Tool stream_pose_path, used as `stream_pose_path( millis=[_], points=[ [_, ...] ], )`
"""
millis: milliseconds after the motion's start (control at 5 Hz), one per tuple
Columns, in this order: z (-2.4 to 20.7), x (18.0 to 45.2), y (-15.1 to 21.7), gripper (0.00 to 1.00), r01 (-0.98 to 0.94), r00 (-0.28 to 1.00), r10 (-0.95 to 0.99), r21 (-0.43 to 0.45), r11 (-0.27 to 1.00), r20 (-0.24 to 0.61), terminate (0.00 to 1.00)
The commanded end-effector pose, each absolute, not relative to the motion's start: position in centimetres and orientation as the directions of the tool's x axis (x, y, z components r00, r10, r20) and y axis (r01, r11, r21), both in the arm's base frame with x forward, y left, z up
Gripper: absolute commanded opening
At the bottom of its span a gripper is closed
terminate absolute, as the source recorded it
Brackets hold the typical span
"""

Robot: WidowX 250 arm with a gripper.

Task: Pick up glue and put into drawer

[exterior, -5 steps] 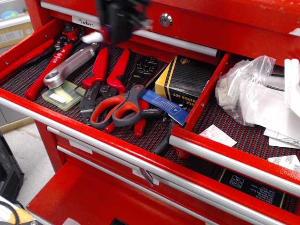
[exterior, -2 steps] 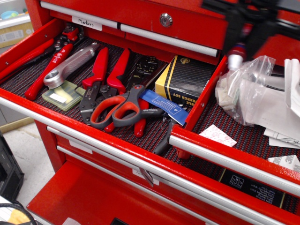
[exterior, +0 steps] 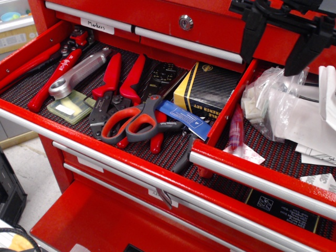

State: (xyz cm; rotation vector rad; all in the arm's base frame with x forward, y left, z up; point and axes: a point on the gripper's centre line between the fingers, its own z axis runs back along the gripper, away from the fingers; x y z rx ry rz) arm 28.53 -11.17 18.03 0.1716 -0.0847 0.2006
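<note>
Red metal drawer (exterior: 273,185) with silver pull bar and mesh liner lies below the black gripper (exterior: 281,44), whose jaws stand open and empty. Beneath it, the slim red-and-purple glue tube (exterior: 235,129) rests inside. Retreat straight upward, clear of bags.

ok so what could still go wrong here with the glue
The glue appears blurred and near upright along the left wall of the drawer, so it may not have settled; it could bounce or roll under the plastic bags.

Its lower end is at a white paper near the drawer's front, so it could slide around when the drawer is shut.

The tool is open above the bags and could snag them if it drops lower.
</note>
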Motion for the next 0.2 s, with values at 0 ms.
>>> stream_pose_path(
  millis=[0],
  points=[
    [19.73,30.93,-10.46,1.0,-0.233,0.966,0.215,0.129,0.964,0.144,1.0]
  ],
)
